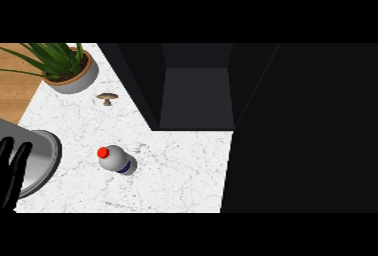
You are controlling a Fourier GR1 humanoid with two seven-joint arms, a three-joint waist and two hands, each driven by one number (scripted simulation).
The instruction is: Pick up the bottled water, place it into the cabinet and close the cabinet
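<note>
Head view: you have one white marble counter (177,175) veined in grey, and one water bottle (117,159) on it, left of centre. The bottle is white plastic with a red cap and a blue band; it stands upright, cap toward you, long axis vertical. One dark cabinet (196,95) stands open behind it, well apart. One grey pot of green spiky plant (68,67) sits at the far left corner, and one small brown mushroom (107,98) just beside it. Your left hand (10,172) shows at the left edge, black fingers straight, holding nothing, over a round grey metal rim (46,162).
</note>
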